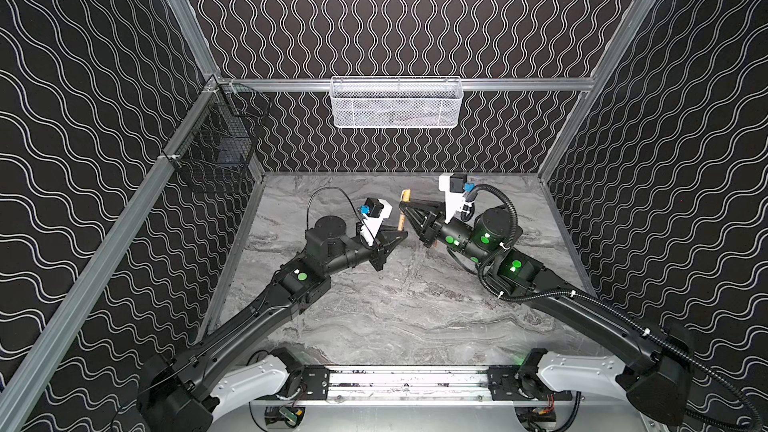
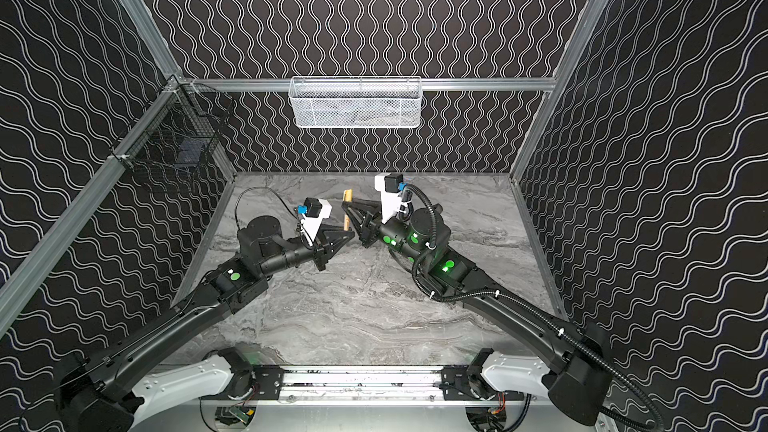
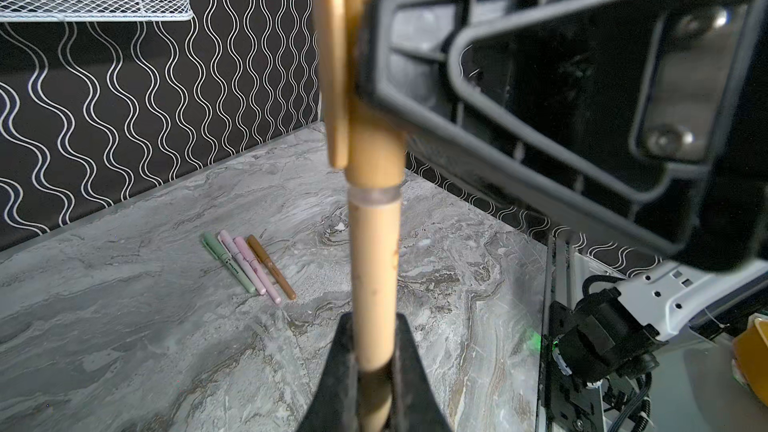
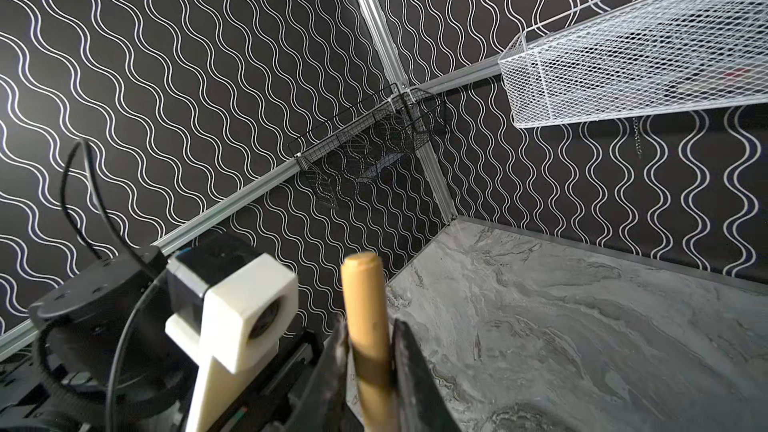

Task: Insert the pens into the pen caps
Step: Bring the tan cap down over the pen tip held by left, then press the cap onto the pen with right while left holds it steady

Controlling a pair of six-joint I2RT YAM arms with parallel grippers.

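A tan-brown pen (image 3: 374, 276) stands upright above the middle of the marble table (image 1: 395, 317). My left gripper (image 3: 376, 326) is shut on its lower barrel. A tan pen cap (image 3: 376, 151) with a clip sits on the pen's upper end, meeting the barrel at a clear ring. My right gripper (image 4: 370, 334) has its jaws slightly open on both sides of that pen cap (image 4: 365, 297). In both top views the two grippers meet tip to tip at the pen (image 1: 405, 194) (image 2: 347, 195), left gripper (image 1: 402, 234) low, right gripper (image 1: 402, 203) high. Several capped pens (image 3: 249, 263), green, pink and brown, lie side by side on the table.
A white mesh basket (image 1: 395, 105) hangs on the back wall and a black wire basket (image 1: 216, 147) in the back left corner. Patterned walls close in three sides. The left wrist camera (image 4: 232, 313) sits close beside the right gripper.
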